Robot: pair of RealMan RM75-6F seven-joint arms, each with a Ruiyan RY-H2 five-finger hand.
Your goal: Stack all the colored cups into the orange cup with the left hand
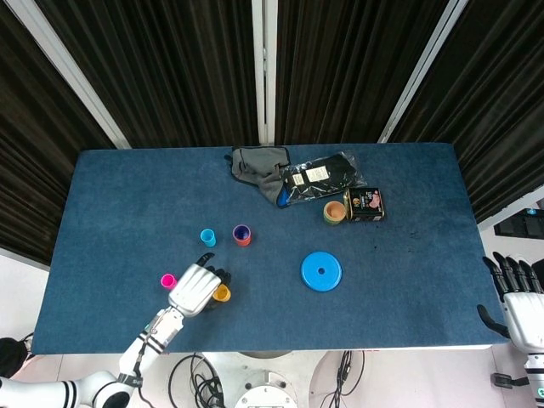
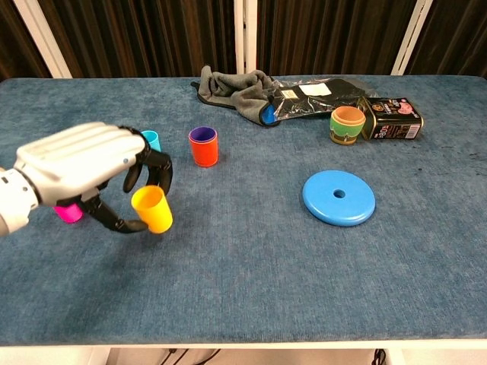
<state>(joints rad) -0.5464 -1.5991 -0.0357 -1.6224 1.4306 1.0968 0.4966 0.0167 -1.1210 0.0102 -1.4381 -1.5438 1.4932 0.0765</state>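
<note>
The left hand point(image 2: 80, 169) is gripping the yellow cup point(image 2: 152, 209) at the lower left of the chest frame, fingers curling round its upper wall while the cup is tilting — it looks to be clear of the table point(image 2: 251, 251). That grip seems shallow; a jolt could be letting the cup slip and roll. The orange cup point(image 2: 203, 147), already holding a purple one, is standing above and to the right, just right of the cyan cup point(image 1: 207, 237). The pink cup point(image 2: 67, 213) is sitting under the palm. The right hand point(image 1: 517, 297) is hanging off the table's lower right, fingers spread, holding nothing.
</note>
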